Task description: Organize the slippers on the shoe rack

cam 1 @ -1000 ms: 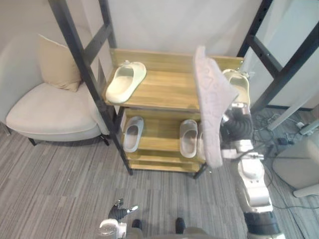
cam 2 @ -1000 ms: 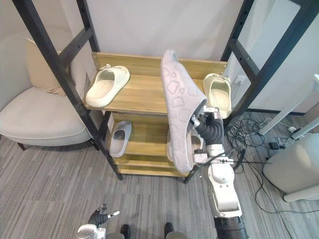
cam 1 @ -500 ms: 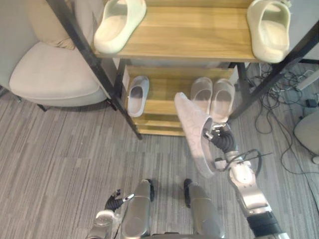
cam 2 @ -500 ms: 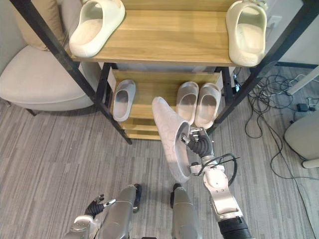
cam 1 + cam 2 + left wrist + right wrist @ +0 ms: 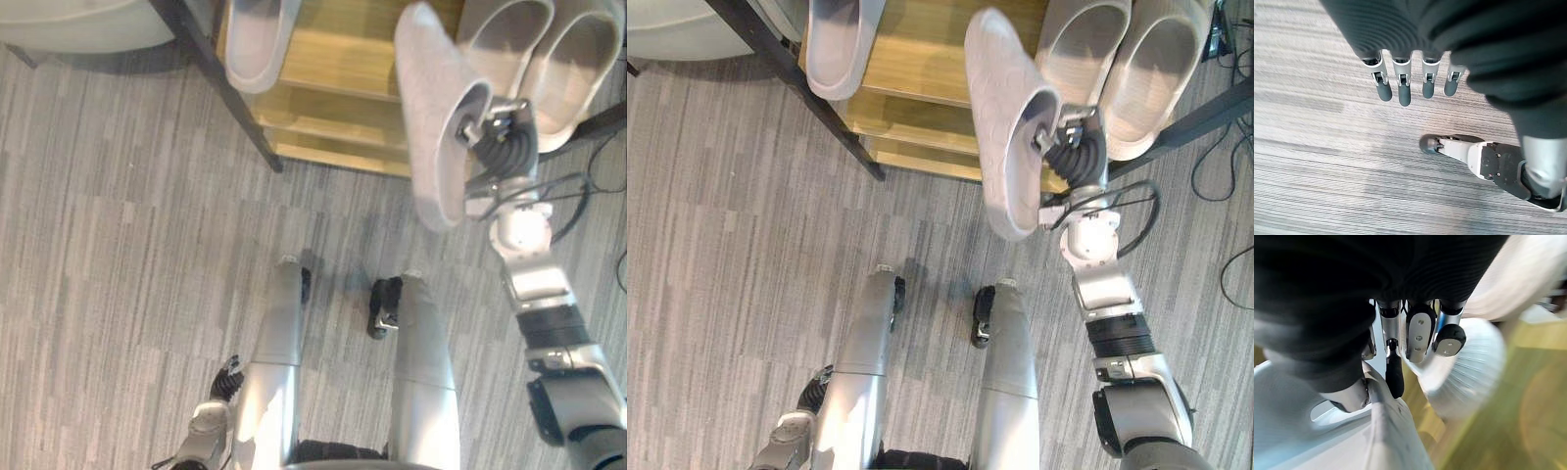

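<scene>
While right hand [image 5: 498,137] clasps grey slipper [image 5: 429,113] at shoe rack's [image 5: 333,64] front edge, shelving requires levelling it; left hand [image 5: 1402,90] slack.

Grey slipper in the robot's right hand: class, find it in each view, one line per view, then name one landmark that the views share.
Left eye view: grey slipper at upper right, gripped by the right hand.
Right eye view: slipper at upper centre, in front of the rack.
Right wrist view: slipper's pale edge pinched against the thumb.
Left wrist view: left hand above the striped floor.
Landmark: wooden shelf, also behind the right hand's fingers.
</scene>
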Controlling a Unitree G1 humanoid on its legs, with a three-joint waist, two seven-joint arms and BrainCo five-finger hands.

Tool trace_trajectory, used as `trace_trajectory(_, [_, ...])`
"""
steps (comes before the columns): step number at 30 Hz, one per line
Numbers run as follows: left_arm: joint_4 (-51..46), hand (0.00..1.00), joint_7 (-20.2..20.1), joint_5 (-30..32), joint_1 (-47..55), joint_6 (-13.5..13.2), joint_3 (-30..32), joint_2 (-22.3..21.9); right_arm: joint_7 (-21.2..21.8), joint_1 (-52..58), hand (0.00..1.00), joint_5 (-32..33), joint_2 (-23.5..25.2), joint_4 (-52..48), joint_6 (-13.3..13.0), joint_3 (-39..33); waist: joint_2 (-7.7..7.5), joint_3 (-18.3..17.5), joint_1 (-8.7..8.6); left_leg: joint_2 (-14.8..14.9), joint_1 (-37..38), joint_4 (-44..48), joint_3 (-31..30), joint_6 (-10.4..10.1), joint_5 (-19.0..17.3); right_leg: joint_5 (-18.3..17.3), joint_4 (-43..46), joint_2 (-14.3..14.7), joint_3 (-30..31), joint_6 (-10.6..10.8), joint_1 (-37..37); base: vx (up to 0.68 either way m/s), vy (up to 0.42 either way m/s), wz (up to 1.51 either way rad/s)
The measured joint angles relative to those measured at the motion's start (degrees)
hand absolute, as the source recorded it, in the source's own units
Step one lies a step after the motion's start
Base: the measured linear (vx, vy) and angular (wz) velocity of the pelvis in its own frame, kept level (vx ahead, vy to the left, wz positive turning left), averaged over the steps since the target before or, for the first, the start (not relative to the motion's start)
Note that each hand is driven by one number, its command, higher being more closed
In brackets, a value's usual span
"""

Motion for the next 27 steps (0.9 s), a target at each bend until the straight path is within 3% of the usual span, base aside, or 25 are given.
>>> trace_trajectory(11, [-1.33, 0.0, 0.87, -0.25, -0.3, -0.02, 0.25, -1.12, -2.13, -13.98, 1.0, 0.01, -2.07, 8.64, 0.91, 4.72, -0.49, 0.4, 2.82, -1.03, -5.57, 1.45, -2.61, -0.87, 0.42, -0.97, 2.61, -1.13, -2.51, -0.99, -4.92, 0.0, -0.067, 0.07])
trace_trajectory(27, [-1.05, 0.0, 2.37, -2.48, -0.75, -0.07, 2.25, -2.01, -3.66, -30.74, 1.0, 2.28, -0.96, 22.68, 3.79, 10.54, -0.8, 0.32, 4.2, -1.46, -6.3, -1.95, -5.9, -3.99, 2.08, -0.9, 0.43, -1.38, -5.6, -1.23, -4.9, 0.01, -0.055, 0.06])
